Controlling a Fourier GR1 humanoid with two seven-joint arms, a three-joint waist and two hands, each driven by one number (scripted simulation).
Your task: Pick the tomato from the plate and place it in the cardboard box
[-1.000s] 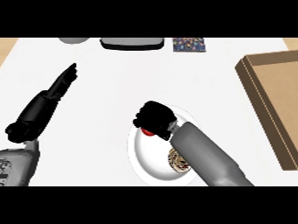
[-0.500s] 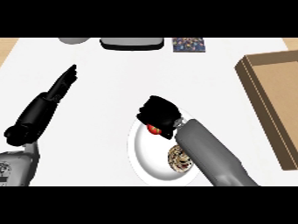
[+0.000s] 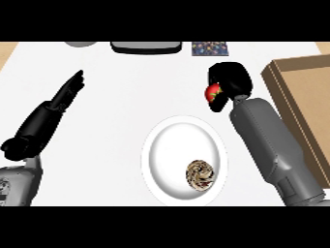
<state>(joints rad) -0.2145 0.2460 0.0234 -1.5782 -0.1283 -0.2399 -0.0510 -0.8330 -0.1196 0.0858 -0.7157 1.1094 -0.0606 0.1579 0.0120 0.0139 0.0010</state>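
Half the job looks done, by my reckoning: the small red round tomato (image 3: 212, 92) is off the white oval-looking plate (image 3: 169, 155) and sits in my black right hand (image 3: 230, 82), whose fingers curl round it from above and from the right. It hangs over the white counter top (image 3: 125, 97), beyond the plate's far rim and left of the open brown cardboard box (image 3: 296, 82). What remains, as I judge it, is carrying the tomato rightward over the box's near wall and letting it go inside.

My left hand (image 3: 68, 89) rests at the view's left, fingers straight and held together, holding nothing.

A brown speckled round lump (image 3: 201, 175) lies on the plate's near part; I cannot tell what it is. Part of the tomato is hidden behind my fingers, but most of it shows. The box is cut off at the right edge, and its floor is only partly in view. A dark grey tray-like object (image 3: 145, 47), a patterned dark square (image 3: 211, 48) and a grey round thing (image 3: 80, 43) are clipped at the far edge.
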